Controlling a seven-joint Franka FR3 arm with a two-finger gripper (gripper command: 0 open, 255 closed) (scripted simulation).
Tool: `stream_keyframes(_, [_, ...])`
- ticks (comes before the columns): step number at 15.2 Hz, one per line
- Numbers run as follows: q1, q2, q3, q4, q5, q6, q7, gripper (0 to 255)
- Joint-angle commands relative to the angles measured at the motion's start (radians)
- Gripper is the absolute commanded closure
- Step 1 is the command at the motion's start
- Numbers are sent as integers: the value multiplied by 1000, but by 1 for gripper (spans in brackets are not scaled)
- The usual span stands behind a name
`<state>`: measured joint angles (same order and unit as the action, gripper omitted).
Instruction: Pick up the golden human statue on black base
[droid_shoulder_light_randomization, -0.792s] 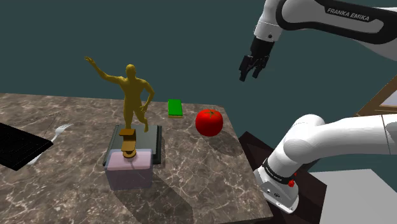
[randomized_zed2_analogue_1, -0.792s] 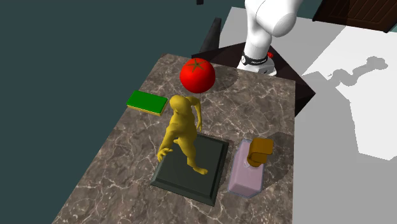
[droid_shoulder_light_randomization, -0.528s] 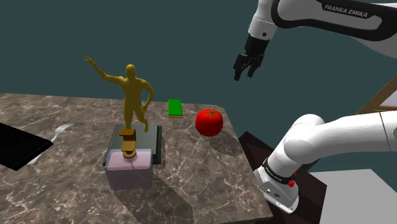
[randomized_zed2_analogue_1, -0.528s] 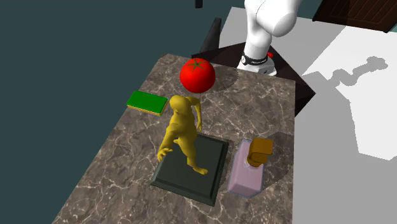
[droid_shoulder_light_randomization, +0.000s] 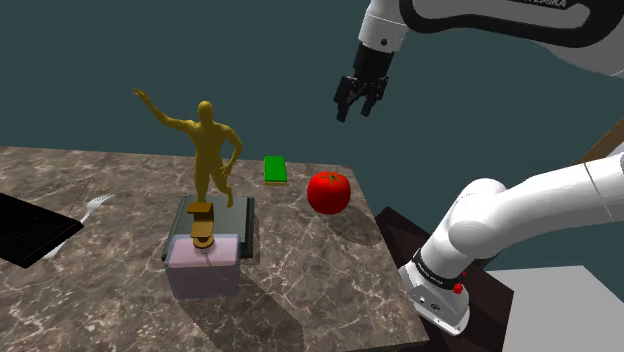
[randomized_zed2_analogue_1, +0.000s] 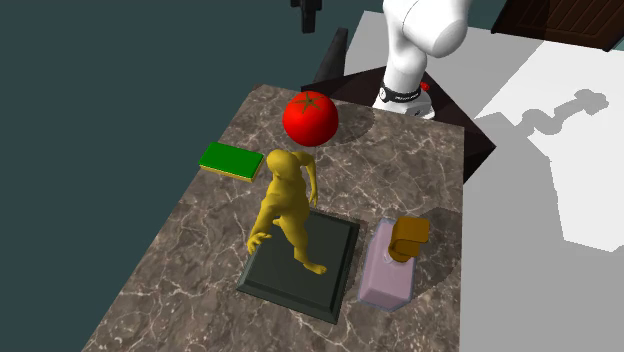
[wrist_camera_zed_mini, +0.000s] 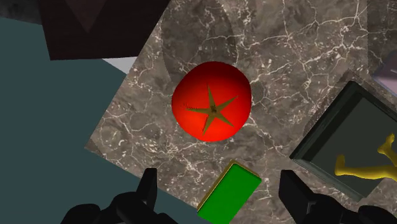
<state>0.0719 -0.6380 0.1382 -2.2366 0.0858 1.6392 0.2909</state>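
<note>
The all-black two-finger gripper (droid_shoulder_light_randomization: 352, 110) hung high above the end of the brown veined marble counter (droid_shoulder_light_randomization: 300, 270) nearest the robot's stand, its fingers spread wide apart with nothing between them. Below it lay a round red tomato (wrist_camera_zed_mini: 212, 109) with a green star-shaped stalk, near the counter's corner by the stand, and a flat green rectangular block (wrist_camera_zed_mini: 230, 192) close to the counter's far edge in the shoulder view. The golden human statue (droid_shoulder_light_randomization: 210, 148) stood upright, one arm raised, on its dark square base (randomized_zed2_analogue_1: 335, 262) about mid-counter, well apart from the gripper. A pale lilac box-shaped bottle with a gold cap (droid_shoulder_light_randomization: 203, 255) sat just beside the base, toward the counter's near edge.
</note>
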Motion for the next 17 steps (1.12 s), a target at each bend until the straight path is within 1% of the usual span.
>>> stream_keyframes(1, [11, 55, 40, 52, 15, 14, 41, 0])
stream_keyframes(5, [26, 153, 108, 152, 27, 33, 112, 0])
stream_keyframes(9, [38, 261, 177, 268, 20, 44, 187, 0])
stream_keyframes(13, [51, 381, 246, 404, -9, 45, 267, 0])
stream_keyframes(17, [72, 517, 314, 562, -65, 30, 354, 0])
